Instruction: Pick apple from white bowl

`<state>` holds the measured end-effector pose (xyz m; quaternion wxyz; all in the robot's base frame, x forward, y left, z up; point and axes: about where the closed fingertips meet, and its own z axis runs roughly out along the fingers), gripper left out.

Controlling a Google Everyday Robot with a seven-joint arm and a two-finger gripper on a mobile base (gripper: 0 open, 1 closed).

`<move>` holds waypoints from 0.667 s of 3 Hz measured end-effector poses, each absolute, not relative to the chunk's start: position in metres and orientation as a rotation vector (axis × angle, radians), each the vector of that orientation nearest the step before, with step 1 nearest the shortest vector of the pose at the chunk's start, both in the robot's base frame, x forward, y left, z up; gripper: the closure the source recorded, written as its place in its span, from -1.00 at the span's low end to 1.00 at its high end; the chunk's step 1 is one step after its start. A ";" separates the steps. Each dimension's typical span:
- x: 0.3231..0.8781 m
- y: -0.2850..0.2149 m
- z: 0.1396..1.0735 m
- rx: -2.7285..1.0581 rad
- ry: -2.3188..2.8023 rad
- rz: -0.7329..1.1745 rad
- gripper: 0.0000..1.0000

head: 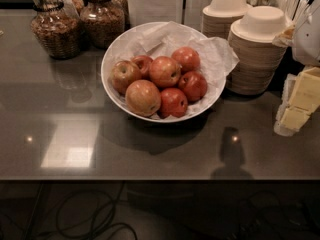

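Note:
The white bowl [111, 59], lined with crumpled white paper, stands at the middle of the dark glossy table and holds several apples. The apple [165, 71], large and red-orange with faint yellowish streaks, lies in the middle of the pile. Smaller deep-red apples [173, 102] lie to its right and front. Two yellower apples [142, 97] lie at the left and front left. My gripper [300, 104] is at the right edge of the view, partly cut off. It is to the right of the bowl and apart from it, holding nothing that I can see.
Two stacks of tan disposable bowls [255, 59] stand just right of the white bowl, close to the gripper. Glass jars [55, 31] of dry food stand at the back left. The table's front edge [150, 179] runs across below the bowl, with cables on the floor.

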<state>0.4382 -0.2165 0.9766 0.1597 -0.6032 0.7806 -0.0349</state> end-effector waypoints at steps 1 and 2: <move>0.438 -0.216 0.977 -1.724 2.230 -0.100 -1.00; 0.444 -0.209 0.976 -1.758 2.182 -0.107 -1.00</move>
